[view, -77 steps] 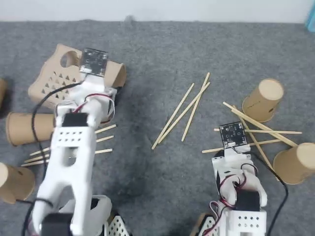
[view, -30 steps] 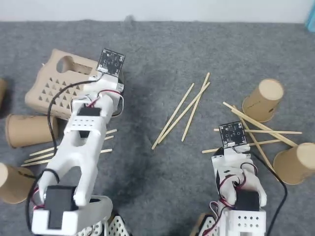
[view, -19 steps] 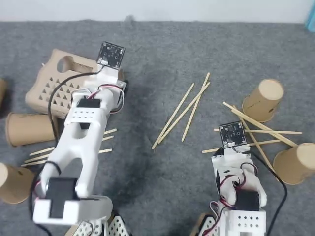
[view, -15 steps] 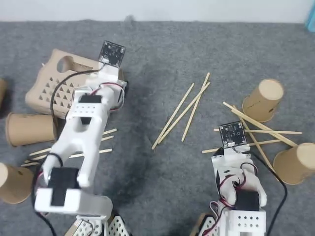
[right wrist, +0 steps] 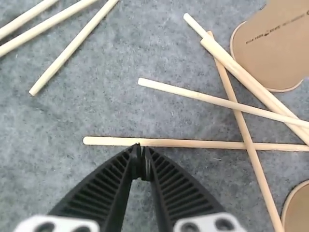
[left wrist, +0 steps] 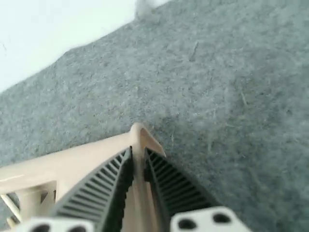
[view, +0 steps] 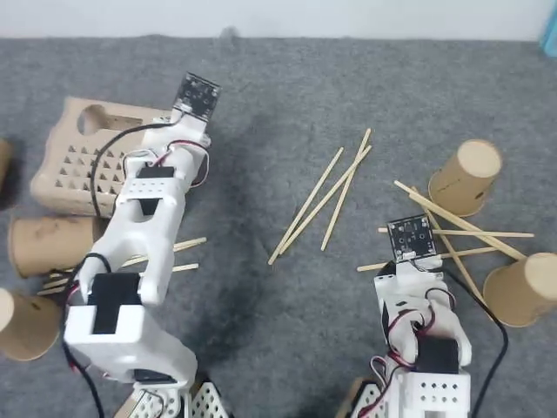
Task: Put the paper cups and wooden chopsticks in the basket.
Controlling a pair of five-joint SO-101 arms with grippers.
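Note:
The beige basket sits at the far left with its perforated wall showing. My left gripper is shut on the basket's rim at its right-hand corner. Three chopsticks lie mid-table, and others lie crossed at the right and in front of the basket. Paper cups stand upside down at the right and right edge. One cup lies on its side at the left. My right gripper is shut with nothing in it, its tips just short of one chopstick.
Another cup stands at the front left, and part of one more shows at the left edge. A cup's bottom lies beyond the crossed sticks in the right wrist view. Grey felt covers the table, bare between the arms.
My left arm has come down and closed its gripper on the basket's rim, and the basket has slid left and turned. The right arm has not moved.

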